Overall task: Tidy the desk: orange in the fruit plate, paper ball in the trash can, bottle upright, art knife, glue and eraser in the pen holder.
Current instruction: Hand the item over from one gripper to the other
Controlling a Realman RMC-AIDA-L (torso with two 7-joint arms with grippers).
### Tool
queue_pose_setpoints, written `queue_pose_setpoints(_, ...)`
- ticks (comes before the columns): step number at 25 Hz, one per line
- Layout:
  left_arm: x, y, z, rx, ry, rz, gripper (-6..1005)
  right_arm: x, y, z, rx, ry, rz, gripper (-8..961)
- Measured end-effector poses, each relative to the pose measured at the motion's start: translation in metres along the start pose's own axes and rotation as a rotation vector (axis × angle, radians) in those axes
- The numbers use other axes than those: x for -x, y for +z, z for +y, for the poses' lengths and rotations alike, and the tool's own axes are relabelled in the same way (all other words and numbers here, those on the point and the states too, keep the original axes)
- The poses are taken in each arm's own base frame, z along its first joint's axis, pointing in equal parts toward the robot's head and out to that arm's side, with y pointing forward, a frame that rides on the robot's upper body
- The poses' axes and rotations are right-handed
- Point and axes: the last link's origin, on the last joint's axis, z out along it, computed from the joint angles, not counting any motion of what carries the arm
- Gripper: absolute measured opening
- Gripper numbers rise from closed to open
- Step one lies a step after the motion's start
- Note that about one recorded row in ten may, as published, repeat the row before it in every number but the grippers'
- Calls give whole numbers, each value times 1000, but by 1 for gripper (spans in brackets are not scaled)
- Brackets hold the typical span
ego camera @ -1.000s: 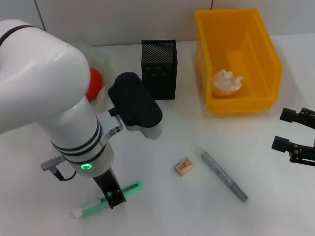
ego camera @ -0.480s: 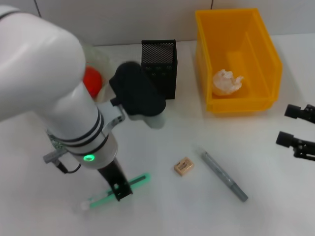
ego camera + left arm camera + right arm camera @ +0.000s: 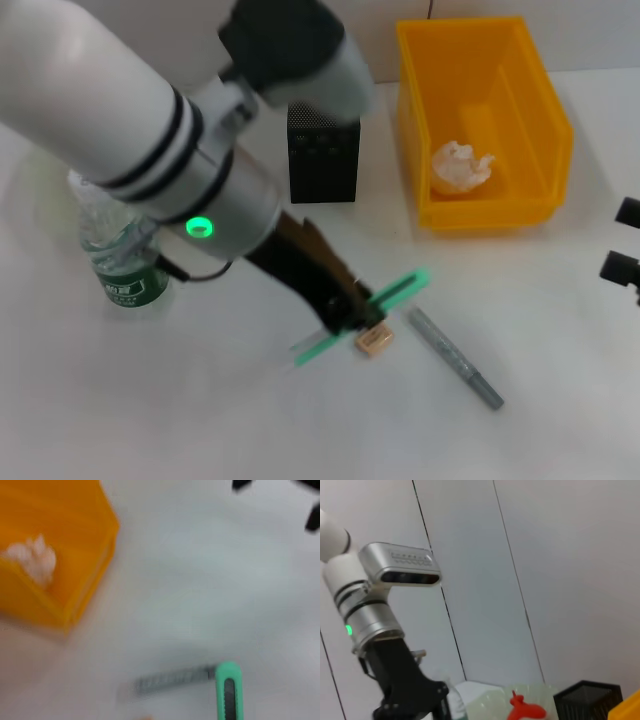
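The slim green plastic art knife [image 3: 395,293], light, stiff and slippery, is clamped mid-length by the left gripper [image 3: 352,312], below the black mesh pen holder [image 3: 323,153]; the right gripper [image 3: 622,262] is open and empty

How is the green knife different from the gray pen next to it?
The art knife is bright green; the glue pen is gray. The knife is gripped by the left gripper and held above the table; the pen lies flat on the table, untouched. The knife's far end points toward the yellow trash can; the pen slants the other way. Both are long and thin.
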Motion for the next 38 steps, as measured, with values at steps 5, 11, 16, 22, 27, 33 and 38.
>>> queue_pose_setpoints(5,-4,-20,-15,-3,-39,127,183,9,-19,4,9,13,-30,784)
queue_pose_setpoints(11,-1,-34,-32,18,-133,254,183,10,-31,19,63,-95,-48,783)
queue_pose_setpoints(16,6,-44,-53,79,-275,326,184,0,-12,43,86,-520,-123,783)
queue_pose_setpoints(22,17,-45,-65,192,-411,402,184,-3,0,45,113,-692,-170,782)
queue_pose_setpoints(27,21,-41,-62,230,-436,413,183,-14,14,48,78,-953,-255,782)
queue_pose_setpoints(33,21,-41,-60,270,-485,423,184,-17,28,50,98,-1112,-296,781)
queue_pose_setpoints(38,23,-33,-58,302,-531,398,183,-24,37,51,62,-1263,-317,781)
